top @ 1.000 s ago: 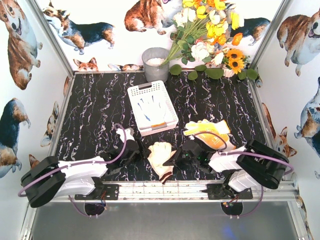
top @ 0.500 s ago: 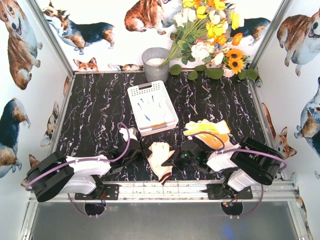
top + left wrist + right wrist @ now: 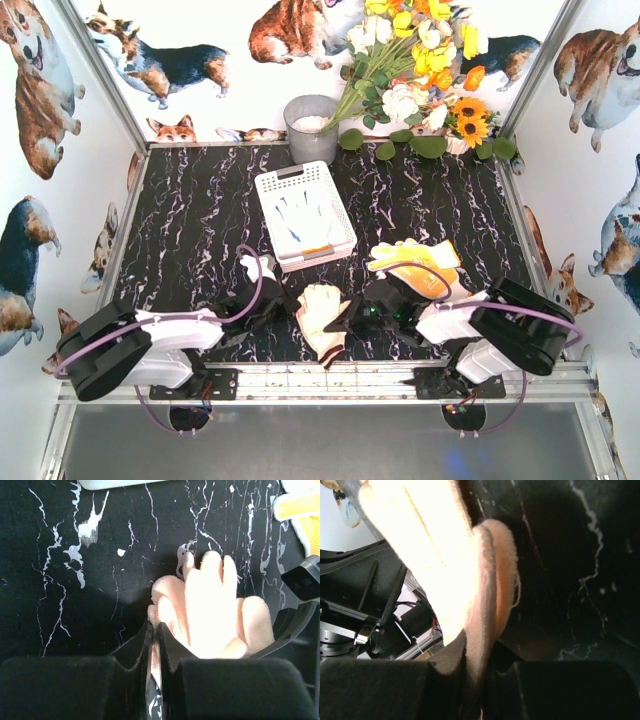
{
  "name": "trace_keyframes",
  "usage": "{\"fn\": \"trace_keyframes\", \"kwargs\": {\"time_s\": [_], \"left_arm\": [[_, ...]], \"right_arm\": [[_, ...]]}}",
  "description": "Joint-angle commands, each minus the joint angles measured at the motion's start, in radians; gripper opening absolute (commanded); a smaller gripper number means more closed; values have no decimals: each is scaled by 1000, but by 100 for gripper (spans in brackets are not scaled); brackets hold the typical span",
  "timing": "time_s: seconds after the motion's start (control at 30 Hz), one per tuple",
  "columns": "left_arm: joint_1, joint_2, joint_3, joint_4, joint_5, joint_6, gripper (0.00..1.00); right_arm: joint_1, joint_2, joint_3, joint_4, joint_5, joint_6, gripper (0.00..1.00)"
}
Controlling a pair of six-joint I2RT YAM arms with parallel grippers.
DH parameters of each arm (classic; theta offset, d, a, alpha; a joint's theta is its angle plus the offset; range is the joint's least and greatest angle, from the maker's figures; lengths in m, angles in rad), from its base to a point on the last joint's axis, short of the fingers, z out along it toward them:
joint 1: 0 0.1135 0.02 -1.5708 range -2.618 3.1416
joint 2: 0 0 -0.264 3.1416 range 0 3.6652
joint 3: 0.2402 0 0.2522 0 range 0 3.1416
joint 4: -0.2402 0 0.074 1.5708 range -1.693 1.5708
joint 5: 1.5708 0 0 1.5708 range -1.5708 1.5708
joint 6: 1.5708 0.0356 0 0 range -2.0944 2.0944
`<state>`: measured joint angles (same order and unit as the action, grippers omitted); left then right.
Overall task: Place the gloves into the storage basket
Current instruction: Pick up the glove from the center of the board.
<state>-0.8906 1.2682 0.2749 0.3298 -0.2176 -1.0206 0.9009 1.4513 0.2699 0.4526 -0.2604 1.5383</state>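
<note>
A cream glove [image 3: 322, 315] with a dark-edged cuff lies near the table's front edge, between my two grippers. My left gripper [image 3: 291, 306] is shut on its left edge; in the left wrist view the jaws [image 3: 155, 632] pinch a thin fold of the cream glove [image 3: 215, 615]. From the other side my right gripper [image 3: 342, 318] is shut on the glove's rim [image 3: 485, 595], which runs down into the closed jaws [image 3: 477, 655]. Yellow gloves [image 3: 415, 265] with orange trim lie behind the right gripper. The white latticed storage basket [image 3: 272, 188] stands mid-table with thin blue-and-white items inside.
A grey round pot [image 3: 311, 127] and a bunch of flowers [image 3: 420, 70] stand at the back wall. The aluminium rail [image 3: 330, 378] with both arm bases runs along the front edge. Corgi-printed walls close in both sides.
My left gripper has reached the cream glove's left edge and closed on it. The right gripper has kept its grip and barely moved.
</note>
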Motion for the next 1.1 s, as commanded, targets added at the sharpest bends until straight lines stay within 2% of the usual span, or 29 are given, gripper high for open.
{"fn": "trace_keyframes", "kwargs": {"time_s": [0.0, 0.43, 0.8, 1.07], "left_arm": [[4, -67, 5, -35, -20, 35, 0], [10, -277, 1, -77, 34, 111, 0], [27, -330, 245, -302, 36, 217, 0], [103, -298, 429, -384, 77, 316, 0]], "right_arm": [[-2, -86, 15, -79, 29, -48, 0], [-2, -324, 143, -504, 110, -235, 0], [-3, -544, 306, -733, 183, -347, 0], [-54, -495, 514, -828, 172, -477, 0]]}}
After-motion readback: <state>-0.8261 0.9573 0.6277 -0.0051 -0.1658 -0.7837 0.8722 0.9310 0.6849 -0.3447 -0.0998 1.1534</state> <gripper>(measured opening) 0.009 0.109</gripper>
